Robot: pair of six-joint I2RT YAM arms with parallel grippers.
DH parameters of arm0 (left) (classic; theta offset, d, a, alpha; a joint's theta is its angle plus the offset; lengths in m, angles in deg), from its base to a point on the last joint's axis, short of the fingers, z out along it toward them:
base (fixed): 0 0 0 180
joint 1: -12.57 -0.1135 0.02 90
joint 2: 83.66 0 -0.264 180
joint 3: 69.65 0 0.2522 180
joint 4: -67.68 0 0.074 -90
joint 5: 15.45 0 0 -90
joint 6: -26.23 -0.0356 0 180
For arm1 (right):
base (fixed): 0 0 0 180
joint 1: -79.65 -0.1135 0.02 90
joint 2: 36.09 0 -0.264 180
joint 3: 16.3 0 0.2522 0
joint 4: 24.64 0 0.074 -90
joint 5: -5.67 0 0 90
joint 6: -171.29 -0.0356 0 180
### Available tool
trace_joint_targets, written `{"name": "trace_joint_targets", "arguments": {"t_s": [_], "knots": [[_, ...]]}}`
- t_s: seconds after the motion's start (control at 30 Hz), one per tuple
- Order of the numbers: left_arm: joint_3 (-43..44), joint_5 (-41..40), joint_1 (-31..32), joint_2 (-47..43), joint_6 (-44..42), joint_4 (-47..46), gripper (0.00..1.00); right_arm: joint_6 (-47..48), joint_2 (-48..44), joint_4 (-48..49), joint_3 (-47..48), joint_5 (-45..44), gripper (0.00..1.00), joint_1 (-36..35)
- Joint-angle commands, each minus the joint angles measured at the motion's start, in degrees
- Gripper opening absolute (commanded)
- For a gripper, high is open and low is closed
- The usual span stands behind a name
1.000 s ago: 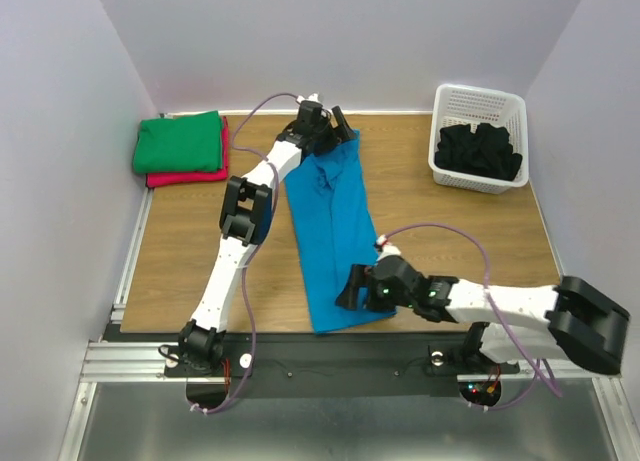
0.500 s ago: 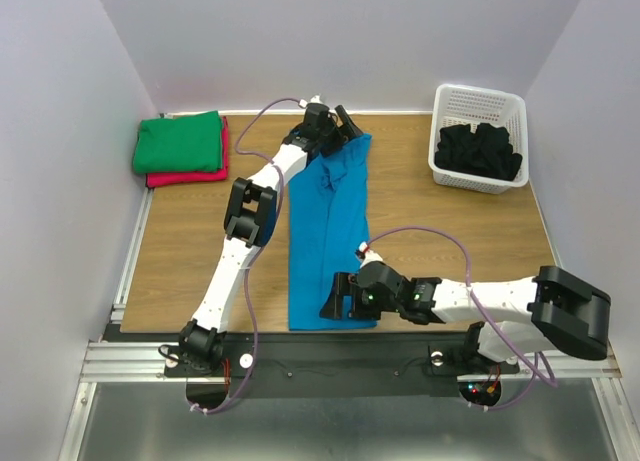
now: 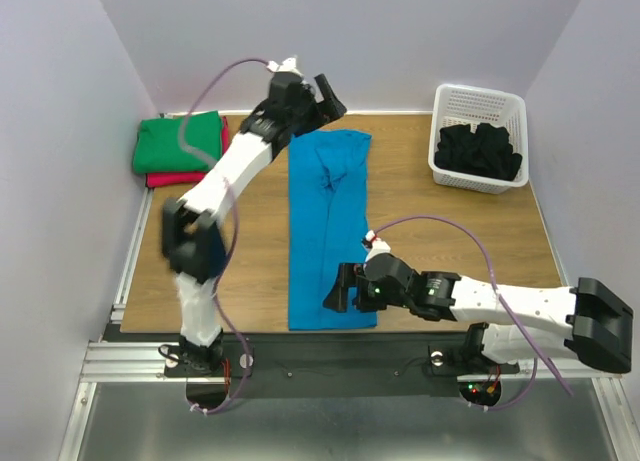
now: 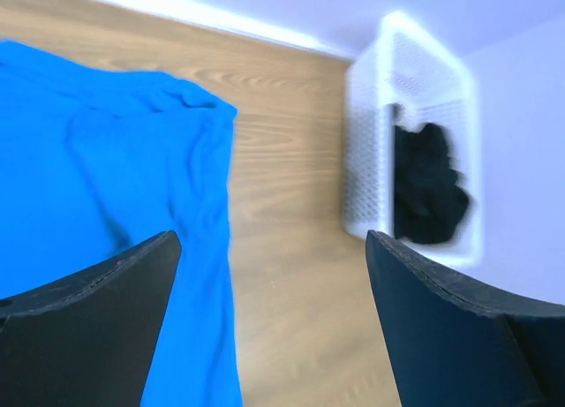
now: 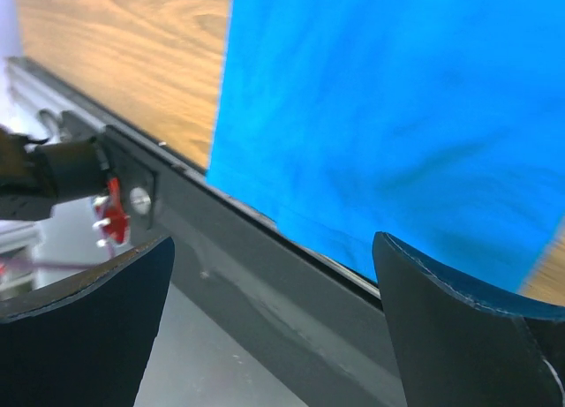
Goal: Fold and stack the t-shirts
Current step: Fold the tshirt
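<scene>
Two grippers, both gaping and empty: left gripper hangs over the far end of the blue shirt at 12 o'clock, right gripper over its near hem at 6. It lies long and mostly flat on the table. Light, limp cotton, I'd judge. Pinch the corners or it sags.

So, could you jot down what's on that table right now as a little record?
Blue shirt: spread flat in a long strip down the middle of the table
Folded pile: green shirt on red-pink shirt, far left corner
Basket: white, far right corner, black shirts inside
Left tool: open, empty, raised near the blue shirt's far end
Right tool: open, empty, at its near end
</scene>
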Motion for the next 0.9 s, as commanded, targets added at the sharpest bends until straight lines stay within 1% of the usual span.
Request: {"name": "trace_joint_targets", "arguments": {"t_s": [0.0,0.03,0.07,0.1,0.13,0.17,0.2,0.23,0.27,0.3,0.37,0.4,0.47,0.5,0.6,0.63,0.7,0.73,0.8,0.83,0.87], "knots": [[-24.49,-12.74,2.98,-27.42,-1.69,0.88,0.99,0.83,-3.96,-8.15,1.30,-7.26,1.00,-0.56],[-30.64,-13.74,3.42,-31.73,-0.55,0.62,0.99,0.65,-4.66,-8.86,0.94,-7.88,1.00,-0.56],[-36.62,-14.53,4.38,-39.69,3.55,0.79,0.99,0.56,-5.10,-9.47,0.59,-8.41,1.00,-0.47],[-47.38,-14.72,4.91,-43.60,5.25,0.53,0.99,0.48,-5.80,-10.78,0.24,-8.67,1.00,-0.38],[-52.18,-14.37,5.61,-47.20,6.48,0.62,0.99,0.39,-6.07,-11.32,-0.37,-8.67,1.00,-0.29],[-56.50,-14.37,6.40,-53.76,9.37,0.97,0.99,0.04,-6.16,-11.93,-0.64,-8.59,1.00,-0.29],[-63.76,-13.84,7.72,-56.88,10.79,2.54,0.99,-0.23,-6.34,-12.98,-0.90,-7.98,1.00,-0.29],[-67.05,-13.23,8.16,-59.60,12.46,3.42,0.99,-0.23,-6.25,-13.34,-1.43,-7.62,1.00,-0.29],[-69.78,-12.09,8.52,-64.50,14.82,4.04,0.99,-0.49,-6.08,-13.78,-1.61,-6.23,1.00,-0.21],[-74.86,-9.04,9.39,-66.55,15.54,4.31,0.99,-0.41,-5.81,-14.39,-1.96,-5.34,1.00,-0.21],[-79.20,-7.34,10.36,-71.29,16.77,4.75,0.99,-1.10,-5.64,-14.84,-3.09,-4.03,1.00,-0.21],[-82.52,-3.77,11.24,-72.19,17.65,5.71,0.99,-1.28,-5.46,-15.01,-3.45,-3.41,1.00,-0.21],[-85.09,-0.76,11.86,-73.25,18.27,6.94,0.99,-2.07,-5.11,-15.10,-4.24,-1.74,1.00,-0.21],[-86.76,2.04,12.30,-73.17,18.62,7.82,0.99,-2.51,-5.11,-15.10,-4.68,-1.47,1.00,-0.21],[-88.44,4.08,14.40,-72.20,20.46,11.15,0.98,-3.92,-5.46,-15.10,-5.65,-0.59,0.99,-0.21],[-88.71,4.61,15.02,-72.03,20.47,11.51,0.98,-4.88,-5.63,-15.10,-5.91,-0.59,0.95,-0.21],[-89.23,6.28,15.46,-72.11,20.21,11.78,0.95,-5.32,-6.16,-15.10,-6.62,-0.33,0.92,-0.21],[-89.41,6.64,15.64,-72.20,20.21,11.87,0.94,-5.41,-6.25,-15.10,-6.62,-0.50,0.90,-0.21],[-90.11,7.51,16.08,-71.68,20.21,11.78,0.87,-5.76,-6.34,-15.10,-6.71,-0.85,0.88,-0.21],[-90.38,7.78,16.17,-71.24,19.95,11.87,0.84,-6.11,-6.34,-15.10,-6.71,-1.03,0.86,-0.21],[-90.64,8.04,16.17,-69.84,19.16,12.04,0.79,-6.20,-6.25,-15.10,-6.71,-1.38,0.85,-0.21]]}}
